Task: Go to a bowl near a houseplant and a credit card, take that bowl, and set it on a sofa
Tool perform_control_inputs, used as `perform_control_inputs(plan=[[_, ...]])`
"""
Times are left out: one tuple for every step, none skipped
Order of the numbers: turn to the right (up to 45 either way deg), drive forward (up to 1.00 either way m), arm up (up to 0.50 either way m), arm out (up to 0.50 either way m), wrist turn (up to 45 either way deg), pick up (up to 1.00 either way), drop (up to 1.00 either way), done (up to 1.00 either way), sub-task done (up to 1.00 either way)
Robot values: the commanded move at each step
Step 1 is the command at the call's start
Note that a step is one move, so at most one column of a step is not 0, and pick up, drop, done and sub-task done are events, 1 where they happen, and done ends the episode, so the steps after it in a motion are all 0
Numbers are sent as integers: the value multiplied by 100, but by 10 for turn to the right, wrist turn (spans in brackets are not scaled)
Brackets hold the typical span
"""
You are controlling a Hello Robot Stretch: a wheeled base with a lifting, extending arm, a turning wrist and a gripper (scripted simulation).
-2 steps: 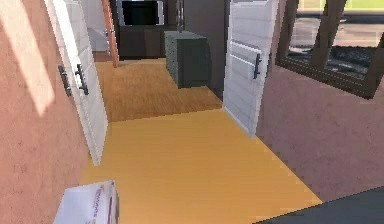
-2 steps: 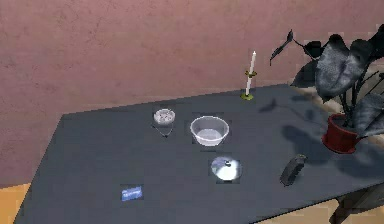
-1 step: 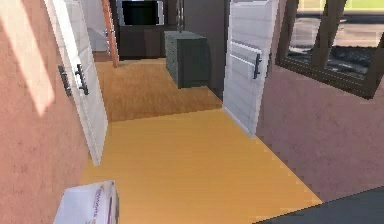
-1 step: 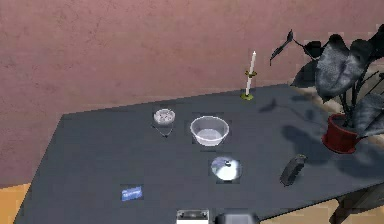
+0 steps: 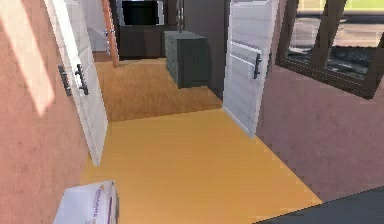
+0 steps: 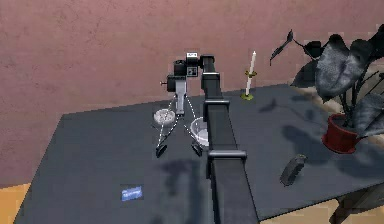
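On the dark tabletop lie two pale round bowls, one a little to the left of the arm and one right against it. A small blue card lies near the table's front left. A dark-leaved houseplant in a red pot stands at the right end. The arm reaches out over the table, and the gripper hangs by the two bowls. It holds nothing.
A white candle stands near the pink wall, and a dark oblong object lies front right. Ahead, an orange-floored passage runs between white doors to a dark cabinet. A window is on the right.
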Motion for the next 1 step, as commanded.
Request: perform_control_inputs(plan=[[0, 0, 0, 0, 450, 0, 0, 0, 0]])
